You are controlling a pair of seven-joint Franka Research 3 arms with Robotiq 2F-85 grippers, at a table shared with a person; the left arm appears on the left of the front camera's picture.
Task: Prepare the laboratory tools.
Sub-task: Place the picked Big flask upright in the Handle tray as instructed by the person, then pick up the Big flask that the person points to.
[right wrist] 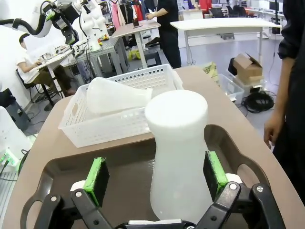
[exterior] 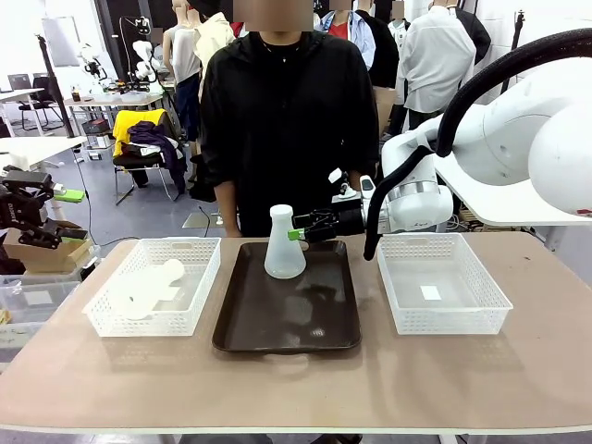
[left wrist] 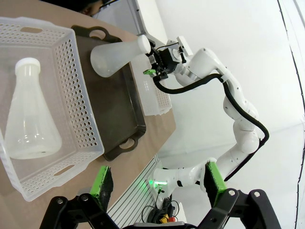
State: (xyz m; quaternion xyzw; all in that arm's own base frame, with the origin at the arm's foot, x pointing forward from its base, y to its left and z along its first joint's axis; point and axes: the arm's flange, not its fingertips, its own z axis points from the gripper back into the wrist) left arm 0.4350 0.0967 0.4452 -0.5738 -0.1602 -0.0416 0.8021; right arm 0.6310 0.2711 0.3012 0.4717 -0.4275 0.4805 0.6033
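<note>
Laboratory tools: two frosted-white conical flasks, both on the desk [exterior: 296, 388]. First flask [exterior: 284, 245]: upright at the far end of the dark brown tray [exterior: 287, 324], mid-desk, neck up, base flat on the tray floor. Second flask [exterior: 153, 289]: on its side inside the left basket [exterior: 102, 319], white lattice plastic, just left of the tray, neck toward the basket's far right corner.

Right end effector [right wrist: 155, 176]: in from the right, level with the first flask, jaws spread wide, green pads [right wrist: 97, 179] on either side of the flask's body. Clear gap at one pad. Other pad right at the flask's edge; touching or just short of it, cannot tell. Not clamped, flask not lifted off the tray.

Left end effector [left wrist: 157, 183]: jaws equally wide, nothing between the pads. Held up above the left side of the desk, looking down across the left basket, well apart from the second flask.

Right basket [exterior: 398, 287]: just right of the tray, same white lattice, one small white slip on its floor.

Person [exterior: 287, 111] in black at the far side, directly behind the tray. One hand [right wrist: 271, 129] hanging loose near the far edge, apart from the first flask, holding nothing.
</note>
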